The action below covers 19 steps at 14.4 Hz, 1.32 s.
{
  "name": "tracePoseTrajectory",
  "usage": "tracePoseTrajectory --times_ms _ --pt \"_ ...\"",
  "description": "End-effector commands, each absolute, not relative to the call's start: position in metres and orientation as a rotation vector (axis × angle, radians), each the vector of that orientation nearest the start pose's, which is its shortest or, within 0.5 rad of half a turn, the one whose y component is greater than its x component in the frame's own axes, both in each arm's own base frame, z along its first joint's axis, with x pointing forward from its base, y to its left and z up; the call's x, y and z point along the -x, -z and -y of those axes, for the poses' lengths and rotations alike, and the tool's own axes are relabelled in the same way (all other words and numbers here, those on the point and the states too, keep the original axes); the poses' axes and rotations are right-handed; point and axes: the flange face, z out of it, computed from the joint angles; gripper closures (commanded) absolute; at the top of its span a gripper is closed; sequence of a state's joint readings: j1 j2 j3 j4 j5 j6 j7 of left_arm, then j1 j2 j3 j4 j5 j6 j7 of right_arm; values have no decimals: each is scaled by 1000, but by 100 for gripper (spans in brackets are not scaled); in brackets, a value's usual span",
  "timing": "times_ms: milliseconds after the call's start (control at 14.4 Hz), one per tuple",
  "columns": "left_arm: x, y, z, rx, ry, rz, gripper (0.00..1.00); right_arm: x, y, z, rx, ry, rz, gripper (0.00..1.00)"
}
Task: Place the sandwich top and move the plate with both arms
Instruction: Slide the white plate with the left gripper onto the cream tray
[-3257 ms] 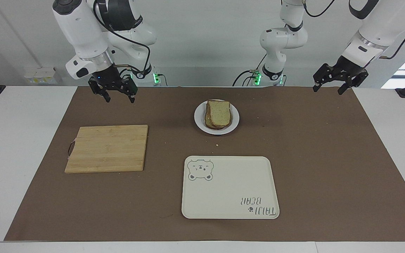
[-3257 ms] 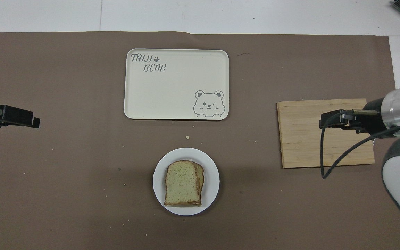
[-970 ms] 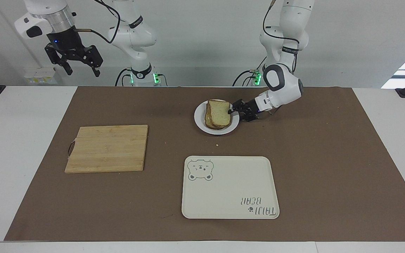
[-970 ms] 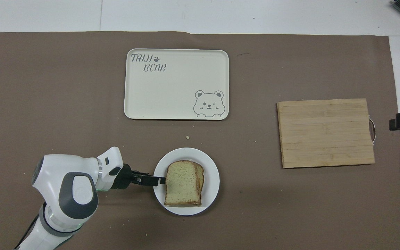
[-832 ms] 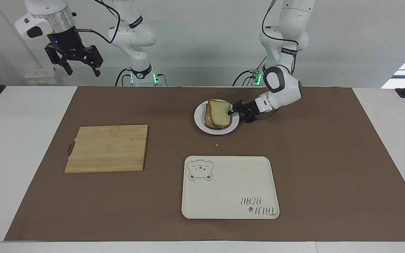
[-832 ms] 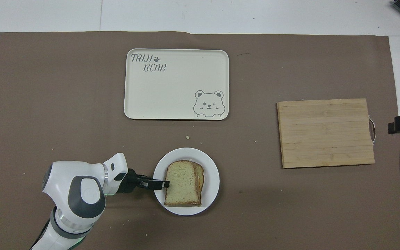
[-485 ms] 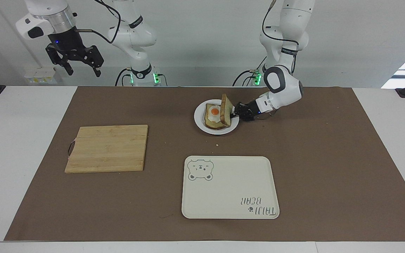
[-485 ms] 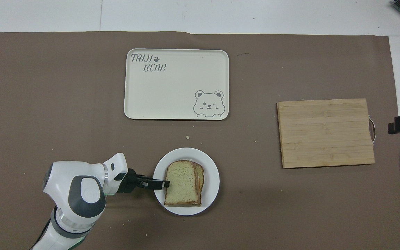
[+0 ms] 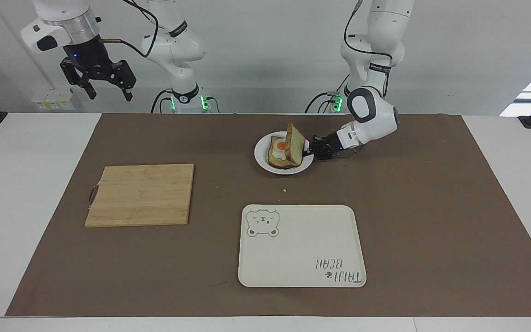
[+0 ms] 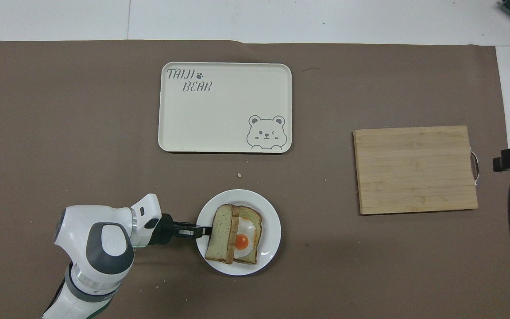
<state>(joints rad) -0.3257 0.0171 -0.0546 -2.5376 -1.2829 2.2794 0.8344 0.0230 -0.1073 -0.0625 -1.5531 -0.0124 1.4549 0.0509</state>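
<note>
Centrally, the left gripper [image 9: 310, 148] is clamped on the plate's rim, the sandwich top [image 9: 295, 144] tilted over the plate [image 9: 262, 159]; right gripper [image 9: 106, 90] raised, fingers spread.

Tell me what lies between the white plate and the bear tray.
Between the plate and the tray there is only bare brown mat with a small crumb on it; the overhead view shows this best.
</note>
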Motion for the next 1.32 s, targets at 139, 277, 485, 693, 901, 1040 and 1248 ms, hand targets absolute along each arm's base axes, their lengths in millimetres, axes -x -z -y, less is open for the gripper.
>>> tracePoseTrajectory --times_ms 139,277,485,693,901,1040,1248 --pt "-426 -272 164 -2184 40 156 100 -503 -679 19 3135 19 -96 0" --pt "-434 -282 166 -2156 55 138 100 -503 -679 15 3136 17 -84 0" --pt "-455 -306 166 -2123 56 101 100 -504 -679 15 3136 24 -84 0" --pt "-483 -327 166 -2095 70 68 100 -503 -679 11 3137 21 -72 0" --pt "-525 -338 158 -2141 92 42 100 -503 -679 11 3137 24 -70 0" --pt "-550 -348 152 -2159 82 27 100 -504 -679 12 3137 22 -72 0" --pt "-594 -355 149 -2227 68 24 100 -503 -679 12 3137 21 -72 0"
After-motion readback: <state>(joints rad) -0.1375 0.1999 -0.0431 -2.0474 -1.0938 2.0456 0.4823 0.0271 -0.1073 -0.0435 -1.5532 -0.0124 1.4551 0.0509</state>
